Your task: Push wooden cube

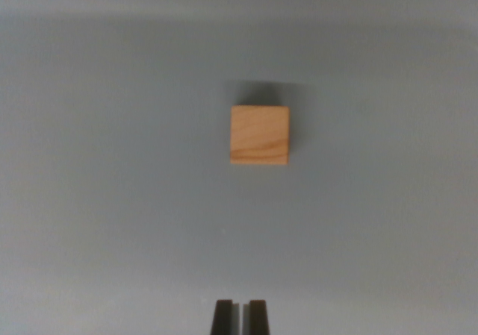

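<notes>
A light wooden cube rests on a plain grey surface, slightly above the middle of the wrist view, with a dark shadow behind it. My gripper shows at the bottom edge as two dark fingertips standing side by side with only a thin slit between them, so it is shut with nothing held. The cube lies well beyond the fingertips, apart from them and a little toward the wrist view's right.
The grey surface fills the whole view, with a paler band along the top edge. No other objects appear.
</notes>
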Motion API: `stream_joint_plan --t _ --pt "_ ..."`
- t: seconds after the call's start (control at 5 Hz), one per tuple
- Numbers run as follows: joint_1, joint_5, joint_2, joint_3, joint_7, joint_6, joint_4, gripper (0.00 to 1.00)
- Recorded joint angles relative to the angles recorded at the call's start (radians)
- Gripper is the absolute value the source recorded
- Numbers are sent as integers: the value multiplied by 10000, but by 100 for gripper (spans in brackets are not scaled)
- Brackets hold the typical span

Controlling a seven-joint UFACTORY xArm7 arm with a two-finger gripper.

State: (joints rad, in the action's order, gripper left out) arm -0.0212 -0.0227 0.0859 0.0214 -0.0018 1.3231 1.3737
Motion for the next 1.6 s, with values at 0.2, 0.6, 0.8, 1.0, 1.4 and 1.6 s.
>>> stream_joint_plan --t 0.2,0.6,0.8,1.0,1.4,1.6 --pt "-9 -6 161 -17 12 -449 -291 0" --pt "-17 -11 320 -33 24 -891 -577 0" --pt "-17 -11 320 -33 24 -891 -577 0" --pt "-26 -17 497 -51 37 -1383 -896 0" --pt "-35 -23 668 -69 49 -1857 -1203 0" --pt "-35 -23 668 -69 49 -1857 -1203 0"
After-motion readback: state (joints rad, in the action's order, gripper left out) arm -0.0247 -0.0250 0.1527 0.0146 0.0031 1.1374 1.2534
